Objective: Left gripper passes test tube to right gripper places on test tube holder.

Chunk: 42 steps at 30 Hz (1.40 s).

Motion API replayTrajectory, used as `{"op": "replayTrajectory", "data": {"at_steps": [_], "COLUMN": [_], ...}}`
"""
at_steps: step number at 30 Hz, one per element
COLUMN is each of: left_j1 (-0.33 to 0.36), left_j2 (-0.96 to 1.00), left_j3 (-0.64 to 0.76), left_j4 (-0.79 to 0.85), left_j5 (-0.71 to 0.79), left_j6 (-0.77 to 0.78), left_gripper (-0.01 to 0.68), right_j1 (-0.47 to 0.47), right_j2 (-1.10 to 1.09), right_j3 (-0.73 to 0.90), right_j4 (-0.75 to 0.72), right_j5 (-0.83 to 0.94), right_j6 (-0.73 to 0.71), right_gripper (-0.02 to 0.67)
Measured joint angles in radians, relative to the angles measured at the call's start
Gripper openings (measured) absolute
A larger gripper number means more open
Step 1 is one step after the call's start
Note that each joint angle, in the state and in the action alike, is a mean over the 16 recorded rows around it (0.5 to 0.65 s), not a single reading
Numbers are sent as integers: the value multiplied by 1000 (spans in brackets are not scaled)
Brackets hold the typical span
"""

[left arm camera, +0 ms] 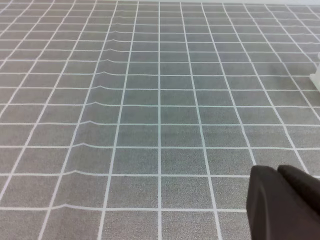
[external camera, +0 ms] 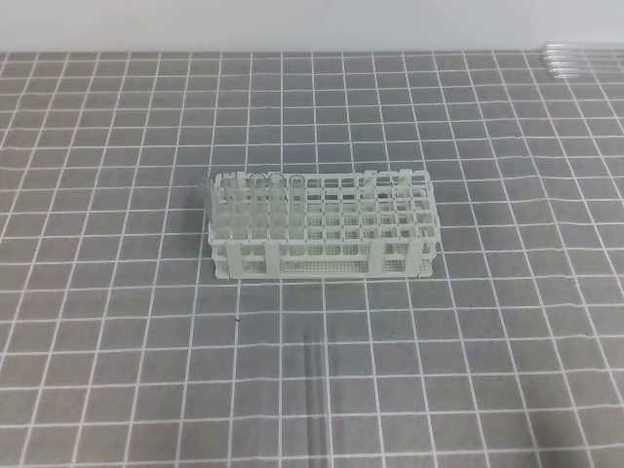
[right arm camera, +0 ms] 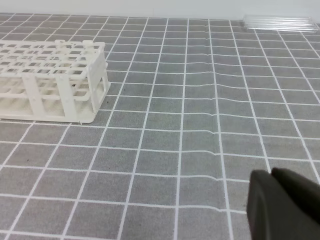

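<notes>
The top cam shows the whole test tube holder [external camera: 320,230] in the middle of the grey mat [external camera: 117,370] w/ white grid lines. Only this view shows the tubes in the rack [external camera: 255,200], standing up in the holes on its left side. It also shows the test tube [external camera: 314,400] lying flat on the mat near the bottom edge, in front of the rack and well apart from it. The tube is see-through, thin and faint, and its lower end is cut off by the frame.

No arms show from the top.

The left wrist cam shows mostly mat, w/ the grid lines bent in a wavy strip. The left gripper [left arm camera: 280,200] is a black blob in the bottom right corner, fingers pressed together, holding nothing. A tiny white bit at the right edge is too small to name.

The right wrist cam shows the rack's right end: white plastic, square holes, open sides. Spare glass tubes [right arm camera: 280,22] lie at the far right of the mat. The right gripper [right arm camera: 280,205] is dark, partly cut off, clenched w/ nothing in it.
</notes>
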Motion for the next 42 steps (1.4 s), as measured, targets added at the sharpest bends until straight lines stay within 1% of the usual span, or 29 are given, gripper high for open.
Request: {"op": "replayTrajectory", "data": {"at_steps": [15, 19, 25, 35, 42], "left_j1": [0, 0, 0, 0, 0], "left_j2": [-2, -7, -2, -4, -9], "left_j3": [1, 3, 1, 0, 2], "left_j4": [-8, -33, -111, -287, -343], "left_j5": [-22, -41, -76, -200, -274], "left_j6": [0, -2, -5, -9, -5], "left_gripper": [-2, -2, -3, -3, -3], "right_j1": [0, 0, 0, 0, 0], "right_j2": [0, 0, 0, 0, 0], "right_j3": [0, 0, 0, -1, -2], "right_j4": [0, 13, 120, 422, 520], "right_j5": [-1, -13, -83, -251, -297], "right_j6": [0, 0, 0, 3, 4], "right_gripper": [-13, -13, -13, -13, -13]}}
